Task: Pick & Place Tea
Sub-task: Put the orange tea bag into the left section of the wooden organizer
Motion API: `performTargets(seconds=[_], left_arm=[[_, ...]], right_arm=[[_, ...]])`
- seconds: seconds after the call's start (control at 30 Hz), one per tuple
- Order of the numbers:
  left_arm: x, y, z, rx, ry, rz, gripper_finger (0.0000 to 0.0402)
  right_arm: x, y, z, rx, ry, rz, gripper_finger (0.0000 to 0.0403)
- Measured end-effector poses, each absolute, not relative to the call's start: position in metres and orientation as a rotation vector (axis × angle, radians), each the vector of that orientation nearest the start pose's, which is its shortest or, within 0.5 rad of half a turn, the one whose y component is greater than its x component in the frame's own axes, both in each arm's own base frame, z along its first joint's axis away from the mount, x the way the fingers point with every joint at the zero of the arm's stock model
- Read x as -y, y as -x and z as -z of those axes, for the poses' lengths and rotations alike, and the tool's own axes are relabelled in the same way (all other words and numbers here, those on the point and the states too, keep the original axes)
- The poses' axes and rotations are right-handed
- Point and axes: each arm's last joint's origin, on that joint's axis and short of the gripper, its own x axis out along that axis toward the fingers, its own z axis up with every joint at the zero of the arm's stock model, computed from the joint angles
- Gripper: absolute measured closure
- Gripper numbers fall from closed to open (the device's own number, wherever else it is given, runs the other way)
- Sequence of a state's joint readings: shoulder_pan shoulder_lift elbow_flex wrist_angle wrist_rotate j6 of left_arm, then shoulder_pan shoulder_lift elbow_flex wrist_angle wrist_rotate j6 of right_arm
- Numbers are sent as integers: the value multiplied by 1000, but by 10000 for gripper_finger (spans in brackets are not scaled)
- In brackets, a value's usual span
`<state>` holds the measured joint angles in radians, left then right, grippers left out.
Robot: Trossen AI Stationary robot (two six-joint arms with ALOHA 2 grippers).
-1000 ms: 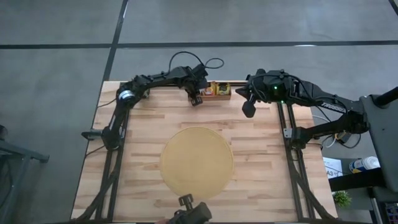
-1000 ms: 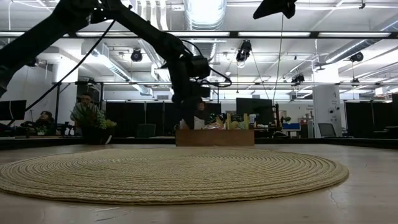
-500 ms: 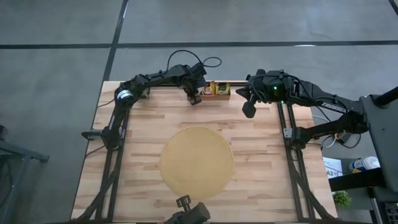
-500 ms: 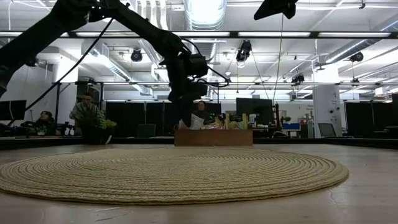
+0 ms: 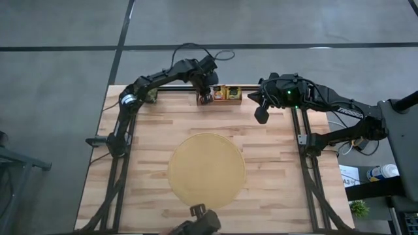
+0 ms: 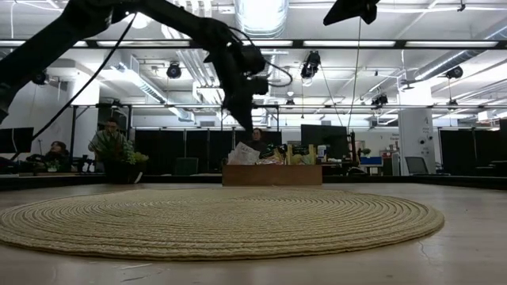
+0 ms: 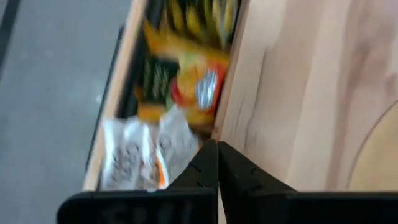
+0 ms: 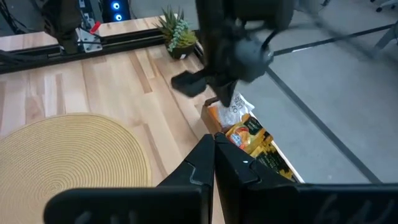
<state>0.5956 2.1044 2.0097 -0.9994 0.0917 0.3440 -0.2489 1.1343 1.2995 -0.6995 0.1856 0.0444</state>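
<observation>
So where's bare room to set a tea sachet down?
The round mat is bare, as is the wooden tabletop between it and each side rail. It is crowded at the far edge: the tray is packed with sachets, with the left gripper over it.

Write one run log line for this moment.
left hand: shut, empty, over tray | right hand: shut, waiting beside tray | tea bags: in tray | mat: bare

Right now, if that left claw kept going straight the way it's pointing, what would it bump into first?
Probably the white tea sachets in the wooden tray: the shut left gripper points at that end, though depth is unclear.
</observation>
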Motion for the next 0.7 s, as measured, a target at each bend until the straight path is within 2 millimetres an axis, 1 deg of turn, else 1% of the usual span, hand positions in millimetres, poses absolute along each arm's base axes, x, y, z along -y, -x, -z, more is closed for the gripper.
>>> performTargets(seconds=[0.07,0.13,0.27,0.37,0.43,0.6,0.7], left_arm=[[-254,-372,-294,-1033,82,-248,391],[-260,-369,-303,-980,126,-228,372],[-271,-361,-306,-961,154,-247,312],[-275,-357,-300,-985,166,-249,271],[-275,-355,-293,-1009,159,-233,253],[-274,-357,-275,-1037,132,-213,242],[-275,-357,-263,-1067,103,-264,242]], right_arm=[[60,-215,-393,-532,-60,436,394],[60,-213,-392,-544,-60,435,394],[58,-207,-391,-578,-59,434,394],[57,-204,-393,-576,-58,433,394],[57,-202,-394,-569,-56,433,394],[56,-197,-397,-555,-39,430,394],[55,-196,-398,-550,-39,431,394]])
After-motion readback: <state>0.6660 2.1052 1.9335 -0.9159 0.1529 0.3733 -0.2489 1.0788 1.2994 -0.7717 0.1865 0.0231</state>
